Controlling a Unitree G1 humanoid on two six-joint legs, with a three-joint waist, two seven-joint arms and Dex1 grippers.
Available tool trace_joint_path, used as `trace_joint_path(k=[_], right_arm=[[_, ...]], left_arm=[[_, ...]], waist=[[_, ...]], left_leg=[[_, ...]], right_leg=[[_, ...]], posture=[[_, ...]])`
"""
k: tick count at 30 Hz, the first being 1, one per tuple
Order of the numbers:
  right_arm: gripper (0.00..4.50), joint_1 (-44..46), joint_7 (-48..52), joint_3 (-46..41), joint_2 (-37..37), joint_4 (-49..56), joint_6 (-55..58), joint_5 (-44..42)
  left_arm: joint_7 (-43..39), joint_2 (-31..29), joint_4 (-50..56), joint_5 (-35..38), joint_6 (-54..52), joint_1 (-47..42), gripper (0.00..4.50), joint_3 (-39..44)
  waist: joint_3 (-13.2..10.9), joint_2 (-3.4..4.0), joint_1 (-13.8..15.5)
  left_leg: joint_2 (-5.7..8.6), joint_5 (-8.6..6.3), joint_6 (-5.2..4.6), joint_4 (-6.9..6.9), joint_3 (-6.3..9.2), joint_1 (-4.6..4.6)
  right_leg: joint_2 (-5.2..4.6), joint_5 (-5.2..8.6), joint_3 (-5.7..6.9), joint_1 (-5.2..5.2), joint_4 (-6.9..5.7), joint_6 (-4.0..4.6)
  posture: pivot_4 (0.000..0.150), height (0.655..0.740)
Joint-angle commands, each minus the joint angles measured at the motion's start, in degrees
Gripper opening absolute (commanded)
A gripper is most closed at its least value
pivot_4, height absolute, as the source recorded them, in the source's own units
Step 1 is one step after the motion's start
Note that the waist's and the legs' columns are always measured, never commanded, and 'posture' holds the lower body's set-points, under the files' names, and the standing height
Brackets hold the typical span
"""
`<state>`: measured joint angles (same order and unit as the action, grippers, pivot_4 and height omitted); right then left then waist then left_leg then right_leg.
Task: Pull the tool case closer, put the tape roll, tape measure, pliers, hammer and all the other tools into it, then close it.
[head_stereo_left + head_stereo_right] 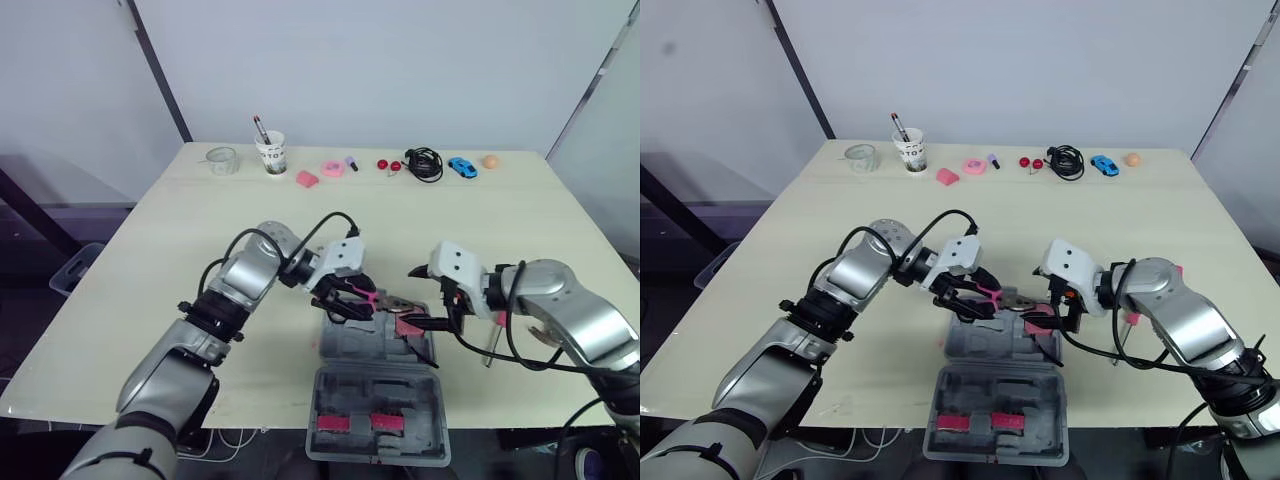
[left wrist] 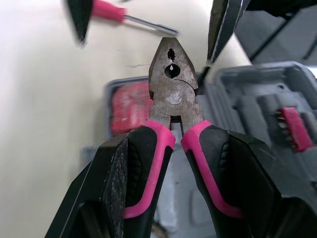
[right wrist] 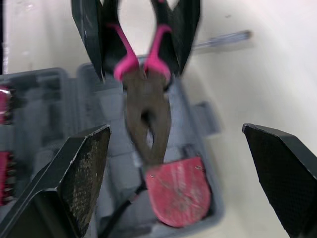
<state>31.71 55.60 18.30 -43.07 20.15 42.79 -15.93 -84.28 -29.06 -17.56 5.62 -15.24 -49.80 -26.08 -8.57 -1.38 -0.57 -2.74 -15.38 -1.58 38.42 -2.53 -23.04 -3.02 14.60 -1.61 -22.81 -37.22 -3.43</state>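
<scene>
The grey tool case (image 1: pixel 340 395) lies open at the table's front middle, its near half carrying pink bit holders (image 1: pixel 352 423). My left gripper (image 1: pixel 345 295) is shut on the pink-and-black handles of the pliers (image 2: pixel 172 84), holding them just above the case's far half with the steel head pointing right. A red tool (image 3: pixel 176 193) lies in that half under the pliers' head. My right gripper (image 1: pixel 428 297) stands open on the case's right side, its fingers either side of the pliers' tip without touching. A pink-handled screwdriver (image 1: pixel 493 335) lies on the table right of the case.
Along the table's far edge stand a clear tape roll (image 1: pixel 222 160), a cup of pens (image 1: pixel 270 152), pink bits (image 1: pixel 306 179), two red balls (image 1: pixel 388 164), a black cable (image 1: pixel 424 162), a blue toy car (image 1: pixel 461 167) and an orange ball (image 1: pixel 490 160).
</scene>
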Motion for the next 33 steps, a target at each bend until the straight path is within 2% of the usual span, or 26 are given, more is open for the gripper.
trace_joint_path(k=[1,11,12,13,14,19,33], right_arm=[[4.50,3.1,0.7,2.1,-0.7,1.7,2.8,1.3],[4.50,5.2,-0.2,5.5,1.6,1.5,5.9,2.9],[3.98,5.2,-0.3,5.4,1.7,1.5,6.0,2.9],[3.80,5.1,-0.3,5.3,1.9,1.5,6.0,2.9],[3.39,5.0,-0.4,5.2,1.9,1.5,6.0,3.0],[1.01,4.9,-1.0,5.1,2.6,1.3,5.7,3.3],[0.97,3.2,-1.7,4.6,2.6,1.0,5.0,4.5]], left_arm=[[-0.4,1.6,-0.3,-0.5,1.9,-3.0,2.45,0.4],[0.5,3.7,-1.6,-0.8,1.9,-3.0,2.45,1.7],[0.6,3.7,-1.7,-0.9,2.0,-3.0,2.45,1.7],[0.6,3.6,-1.8,-1.0,2.1,-3.0,2.45,1.7],[0.7,3.6,-1.8,-1.0,2.2,-3.0,2.45,1.7],[0.5,3.7,-1.7,-1.1,2.1,-2.9,2.45,1.4],[0.2,2.8,-2.0,-0.8,1.7,-1.5,2.45,2.0]], waist=[[0.0,0.00,0.1],[0.0,0.01,-0.1],[0.0,0.01,0.0],[0.0,0.01,0.0],[0.0,0.01,0.0],[0.0,0.01,0.0],[0.0,0.01,0.0]], left_leg=[[0.00,0.00,0.00,0.01,0.00,-0.01],[0.00,0.00,0.00,0.02,0.03,-0.02],[0.00,0.00,0.00,0.02,0.03,-0.02],[0.00,0.00,0.00,0.02,0.03,-0.02],[0.00,0.00,0.00,0.02,0.03,-0.02],[0.00,0.00,0.00,0.02,0.04,-0.01],[0.00,0.00,0.00,0.02,0.03,0.00]], right_leg=[[0.00,0.00,0.00,0.00,0.01,0.00],[0.01,0.00,0.01,-0.01,-0.01,-0.01],[0.01,-0.01,0.00,-0.01,-0.02,-0.01],[0.00,-0.01,0.01,-0.01,-0.03,-0.01],[0.01,-0.01,0.01,-0.01,-0.03,-0.01],[0.00,0.00,0.01,-0.01,-0.07,-0.01],[0.01,0.00,0.01,-0.01,-0.08,-0.01]], posture=[[0.150,0.7400],[0.150,0.7400],[0.150,0.7400],[0.150,0.7400],[0.150,0.7400],[0.150,0.7400],[0.150,0.7400]])
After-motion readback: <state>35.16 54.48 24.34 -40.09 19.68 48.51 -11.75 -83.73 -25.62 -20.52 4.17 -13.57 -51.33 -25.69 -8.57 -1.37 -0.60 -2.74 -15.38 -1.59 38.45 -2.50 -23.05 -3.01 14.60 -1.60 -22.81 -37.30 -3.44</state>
